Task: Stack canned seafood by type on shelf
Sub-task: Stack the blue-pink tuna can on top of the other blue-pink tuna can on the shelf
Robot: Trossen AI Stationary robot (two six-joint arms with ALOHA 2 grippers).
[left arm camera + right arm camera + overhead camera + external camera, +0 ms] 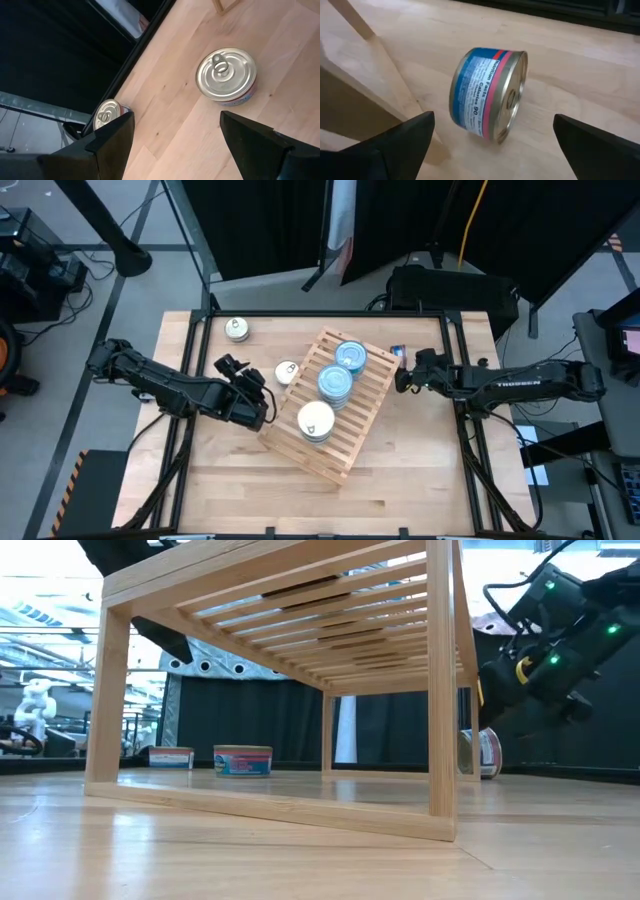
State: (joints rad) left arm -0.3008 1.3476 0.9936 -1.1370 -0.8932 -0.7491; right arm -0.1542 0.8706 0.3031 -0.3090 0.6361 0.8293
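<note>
From above, the shelf point(328, 405) lies at an angle in the middle of the worktop point(420, 470). Three stacks of tins stand on its slats: two blue-topped stacks point(350, 356) point(335, 383) toward the far end and a white-topped stack point(316, 421) nearer the front. A silver-topped tin point(287, 372) sits on the worktop just beside the shelf's left edge, and another silver-topped tin point(236, 329) sits well apart near the far left corner. The left pincer point(233, 369) reaches in from the left near the first of these, its fingers spread and holding nothing. The right pincer point(403, 373) sits at the shelf's right side, beside a blue-labelled tin point(397, 352) at the far right corner of the shelf.

At worktop height, the shelf's frame point(270, 690) fills the picture. Behind it two tins point(242, 760) point(171, 757) stand flat on the worktop, and a tin on its edge point(485, 752) shows right of the shelf's post, just below the right pincer's dark body.

The left wrist camera shows both silver pull-tab tins, one near point(226, 76) and one farther off point(107, 114), with the fingers point(112, 142) parted and empty.

The right wrist camera shows the blue-and-pink labelled tin point(487, 94) tipped on its side on the worktop, between the wide-spread fingers point(407, 140), which do not touch it.
</note>
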